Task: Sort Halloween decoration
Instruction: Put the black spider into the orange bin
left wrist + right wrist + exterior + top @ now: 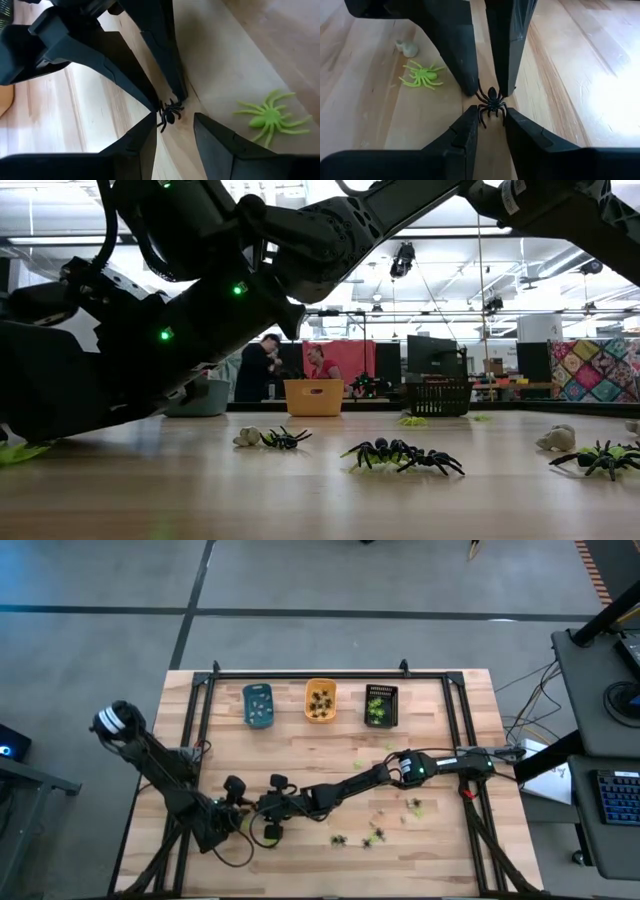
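A small black spider figure sits between the tips of both grippers, near the table's front left. My right gripper has reached across from the right and is shut on it. My left gripper is open. Its fingertips stand on either side of the spider's rear, and I see no touch. A yellow-green spider and a pale figure lie on the wood beside them. More spiders lie on the table. My right gripper pinches the black spider by its front legs, between its two fingertips. The fingers come in low from the table's right, slanting down. Only the fingertips meet it. Whether the spider rests on the wood or is lifted, I cannot tell.
Blue, orange and black trays stand in a row at the far edge, each holding small figures. Loose spiders lie at front right. A black frame borders the table. People stand in the room behind.
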Robot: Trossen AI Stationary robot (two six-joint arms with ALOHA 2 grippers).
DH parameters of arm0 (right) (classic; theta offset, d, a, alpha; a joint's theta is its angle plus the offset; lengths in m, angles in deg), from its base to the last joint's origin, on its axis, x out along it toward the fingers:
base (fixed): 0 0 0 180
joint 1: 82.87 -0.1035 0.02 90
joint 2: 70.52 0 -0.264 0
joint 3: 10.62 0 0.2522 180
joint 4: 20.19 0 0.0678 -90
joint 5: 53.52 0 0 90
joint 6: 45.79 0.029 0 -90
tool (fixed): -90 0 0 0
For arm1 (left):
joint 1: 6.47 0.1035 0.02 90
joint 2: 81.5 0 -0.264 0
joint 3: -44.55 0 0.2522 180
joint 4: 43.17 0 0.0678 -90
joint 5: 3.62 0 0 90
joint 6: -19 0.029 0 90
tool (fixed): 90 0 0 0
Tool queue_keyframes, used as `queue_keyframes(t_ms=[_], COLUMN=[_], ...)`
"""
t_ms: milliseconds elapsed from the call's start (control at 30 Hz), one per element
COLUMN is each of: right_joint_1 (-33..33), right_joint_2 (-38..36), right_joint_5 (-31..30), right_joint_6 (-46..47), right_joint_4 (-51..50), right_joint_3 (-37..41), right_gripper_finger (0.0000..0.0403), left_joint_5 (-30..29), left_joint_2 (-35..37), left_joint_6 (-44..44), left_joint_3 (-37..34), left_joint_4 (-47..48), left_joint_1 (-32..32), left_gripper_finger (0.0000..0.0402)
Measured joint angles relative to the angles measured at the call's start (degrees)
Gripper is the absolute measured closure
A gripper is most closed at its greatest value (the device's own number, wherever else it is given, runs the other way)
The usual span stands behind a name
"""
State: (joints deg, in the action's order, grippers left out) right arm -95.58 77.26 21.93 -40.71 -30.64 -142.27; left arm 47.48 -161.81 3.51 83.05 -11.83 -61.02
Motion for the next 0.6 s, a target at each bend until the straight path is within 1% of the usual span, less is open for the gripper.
queue_keyframes(t_ms=[100, 200, 500, 600], right_joint_1=[0.0, 0.0, 0.0, 0.0], right_joint_2=[0.0, 0.0, 0.0, 0.0], right_joint_5=[0.0, 0.0, 0.0, 0.0], right_joint_6=[-0.1, -0.2, -0.4, -0.1], right_joint_4=[0.0, 0.0, 0.0, 0.1], right_joint_3=[0.0, 0.0, 0.0, 0.0], right_gripper_finger=[0.0314, 0.0312, 0.0318, 0.0315], left_joint_5=[-0.3, -0.4, -0.7, -0.7], left_joint_2=[-1.1, -1.5, -1.4, -1.4], left_joint_6=[0.0, 0.3, 0.2, 0.0], left_joint_3=[0.5, 0.7, 0.7, 0.7], left_joint_4=[0.0, 0.0, 0.1, 0.1], left_joint_1=[0.0, 0.0, 0.1, 0.2], left_gripper_finger=[0.0288, 0.0301, 0.0385, 0.0398])
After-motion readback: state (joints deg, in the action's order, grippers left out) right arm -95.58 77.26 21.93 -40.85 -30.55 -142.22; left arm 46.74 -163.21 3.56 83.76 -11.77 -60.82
